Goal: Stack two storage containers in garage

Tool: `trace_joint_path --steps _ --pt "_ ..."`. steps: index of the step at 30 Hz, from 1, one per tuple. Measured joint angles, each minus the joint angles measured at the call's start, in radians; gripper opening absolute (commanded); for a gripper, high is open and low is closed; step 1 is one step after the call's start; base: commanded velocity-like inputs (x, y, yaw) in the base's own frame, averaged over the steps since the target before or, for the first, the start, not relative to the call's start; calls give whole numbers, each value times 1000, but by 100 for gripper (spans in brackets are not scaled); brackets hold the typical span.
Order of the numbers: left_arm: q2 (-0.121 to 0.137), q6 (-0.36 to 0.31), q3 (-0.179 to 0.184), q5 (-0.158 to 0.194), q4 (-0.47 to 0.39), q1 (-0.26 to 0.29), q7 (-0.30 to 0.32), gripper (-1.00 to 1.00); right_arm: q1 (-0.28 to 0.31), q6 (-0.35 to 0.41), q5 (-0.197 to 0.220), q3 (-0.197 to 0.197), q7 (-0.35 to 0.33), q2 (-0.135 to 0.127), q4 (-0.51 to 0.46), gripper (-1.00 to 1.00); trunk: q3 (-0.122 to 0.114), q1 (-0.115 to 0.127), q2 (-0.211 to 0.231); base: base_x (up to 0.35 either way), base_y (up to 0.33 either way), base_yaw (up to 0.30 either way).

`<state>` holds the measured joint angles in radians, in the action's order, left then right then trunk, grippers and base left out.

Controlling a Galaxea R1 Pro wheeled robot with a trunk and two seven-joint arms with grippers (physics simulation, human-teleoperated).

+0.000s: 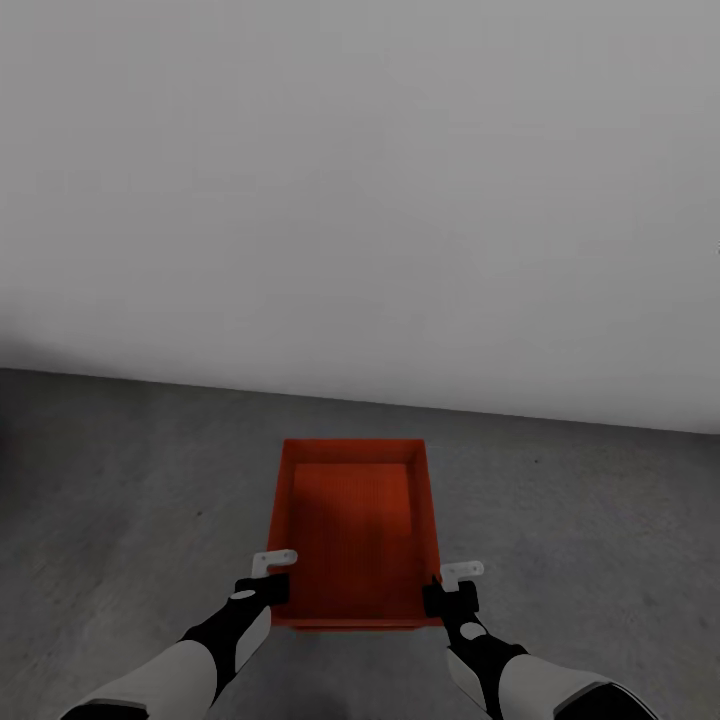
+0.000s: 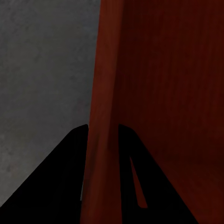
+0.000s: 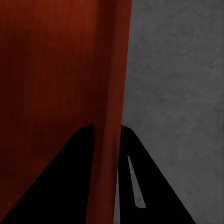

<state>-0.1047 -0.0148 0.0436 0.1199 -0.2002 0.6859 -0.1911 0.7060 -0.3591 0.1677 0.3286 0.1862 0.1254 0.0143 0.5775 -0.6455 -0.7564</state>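
Note:
An orange-red open storage container [image 1: 352, 530] sits in front of me over the dark grey concrete floor [image 1: 130, 480], its long side running away from me. My left gripper [image 1: 272, 578] is shut on the near end of its left wall. My right gripper [image 1: 452, 588] is shut on the near end of its right wall. In the left wrist view the black fingers [image 2: 70, 158] straddle the red wall [image 2: 105, 93] of the container, and the right wrist view shows the same grip, fingers [image 3: 140, 163] on either side of the wall [image 3: 112, 84]. I cannot tell whether the container touches the floor.
A plain white-grey wall [image 1: 360, 200] stands close ahead and meets the floor just beyond the container. Mottled concrete stretches to both sides of the container.

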Motion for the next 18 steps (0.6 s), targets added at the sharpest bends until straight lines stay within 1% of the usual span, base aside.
trace_joint_path --steps 13,18 --pt "0 0 0 0 0 0 0 -100 0 0 1 1 0 0 0 -100 0 0 0 0 0 1" --pt "0 0 0 0 0 0 0 -100 0 0 0 0 0 0 0 -100 0 0 0 0 0 130"
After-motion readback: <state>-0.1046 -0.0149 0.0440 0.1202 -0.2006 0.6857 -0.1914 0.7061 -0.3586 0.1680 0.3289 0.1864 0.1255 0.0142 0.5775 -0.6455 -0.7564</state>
